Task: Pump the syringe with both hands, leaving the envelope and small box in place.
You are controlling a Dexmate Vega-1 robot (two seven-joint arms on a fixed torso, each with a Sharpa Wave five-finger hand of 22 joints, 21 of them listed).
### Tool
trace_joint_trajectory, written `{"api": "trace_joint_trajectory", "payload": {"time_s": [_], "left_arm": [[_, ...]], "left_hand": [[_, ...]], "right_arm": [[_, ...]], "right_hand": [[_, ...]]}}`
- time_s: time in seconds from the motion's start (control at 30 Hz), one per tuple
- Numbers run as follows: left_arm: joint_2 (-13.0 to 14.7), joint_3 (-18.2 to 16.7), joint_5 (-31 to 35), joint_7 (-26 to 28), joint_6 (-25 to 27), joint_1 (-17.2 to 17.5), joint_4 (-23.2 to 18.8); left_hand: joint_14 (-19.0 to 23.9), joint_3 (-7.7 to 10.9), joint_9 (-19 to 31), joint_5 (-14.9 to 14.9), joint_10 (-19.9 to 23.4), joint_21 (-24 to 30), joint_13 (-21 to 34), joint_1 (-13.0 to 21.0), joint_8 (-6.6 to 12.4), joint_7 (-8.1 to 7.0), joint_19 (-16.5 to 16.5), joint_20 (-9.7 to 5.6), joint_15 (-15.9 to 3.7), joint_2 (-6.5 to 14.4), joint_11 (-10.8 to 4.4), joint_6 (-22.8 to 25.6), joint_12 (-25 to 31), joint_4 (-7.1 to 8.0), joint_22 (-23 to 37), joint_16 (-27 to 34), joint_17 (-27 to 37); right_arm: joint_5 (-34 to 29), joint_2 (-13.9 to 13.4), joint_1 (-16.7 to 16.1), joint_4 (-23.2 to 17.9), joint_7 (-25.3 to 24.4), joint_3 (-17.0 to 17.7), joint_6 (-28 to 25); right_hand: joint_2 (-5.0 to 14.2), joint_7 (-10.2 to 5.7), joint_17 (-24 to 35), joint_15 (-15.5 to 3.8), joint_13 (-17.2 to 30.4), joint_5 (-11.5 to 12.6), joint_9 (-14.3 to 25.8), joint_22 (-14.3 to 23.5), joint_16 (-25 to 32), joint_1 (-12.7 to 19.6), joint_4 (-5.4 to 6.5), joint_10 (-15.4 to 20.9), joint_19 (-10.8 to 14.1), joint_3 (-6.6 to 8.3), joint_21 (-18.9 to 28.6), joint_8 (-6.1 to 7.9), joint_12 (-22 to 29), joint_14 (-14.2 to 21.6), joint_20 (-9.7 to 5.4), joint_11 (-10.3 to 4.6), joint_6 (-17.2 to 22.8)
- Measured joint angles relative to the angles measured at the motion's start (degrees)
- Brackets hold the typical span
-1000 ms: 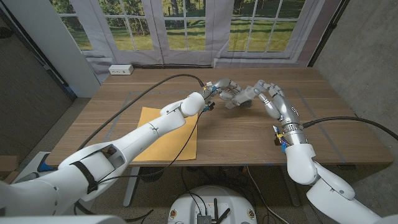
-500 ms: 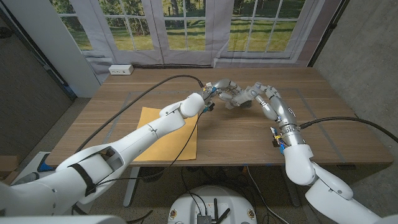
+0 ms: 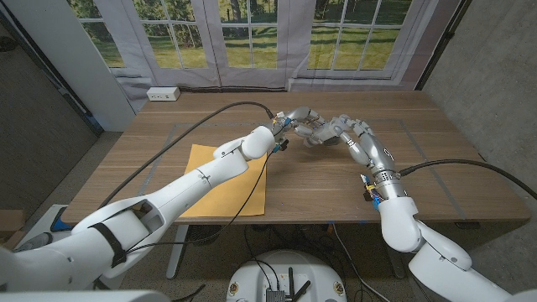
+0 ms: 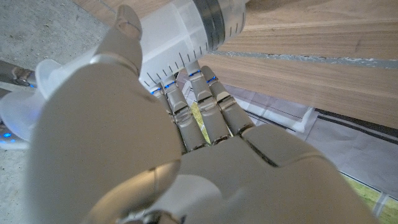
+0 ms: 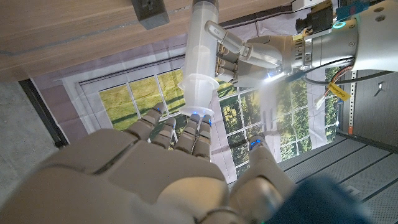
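Both hands are up at the far middle of the wooden table (image 3: 336,180) with the syringe (image 5: 200,62) held between them, clear of the tabletop, so I'd judge the pumping is under way rather than finished; how many strokes remain, the pictures cannot tell. The left hand (image 3: 300,118) is wrapped around the clear, graduated barrel (its fingers (image 4: 205,112) curl round the far side while the thumb lies along the near side in the left wrist view). The right hand (image 3: 351,132) comes in from the opposite end, and in its own wrist view its fingertips (image 5: 198,121) sit right at the flared flange of the syringe, half curled, so it seems to be pressing or gripping the plunger end, though I cannot see the plunger itself. The yellow envelope (image 3: 220,180) lies flat under the left arm, well apart from the hands. A small dark box (image 5: 151,9) sits on the table near the syringe.
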Motion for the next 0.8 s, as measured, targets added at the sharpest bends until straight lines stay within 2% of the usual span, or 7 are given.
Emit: {"api": "trace_joint_trajectory", "payload": {"time_s": [0.8], "left_arm": [[0.46, -0.45, -0.28, -0.04, 0.20, 0.97, -0.77]], "left_hand": [[0.13, 0.01, 0.00, 0.10, 0.52, 0.00, 0.35, 0.00, -0.01, -0.12, 0.00, 0.00, 0.13, 0.00, -0.28, 0.70, -0.17, -0.01, 0.00, -0.01, 0.01]], "right_arm": [[0.98, -0.58, 2.13, 1.08, 0.51, -2.59, -0.64]], "right_hand": [[0.00, 0.09, -0.01, 0.00, -0.01, 0.00, -0.01, -0.01, 0.22, 0.00, 0.24, -0.01, 0.41, 0.24, 0.00, 0.00, 0.12, 0.00, 0.42, 0.01, 0.08]]}}
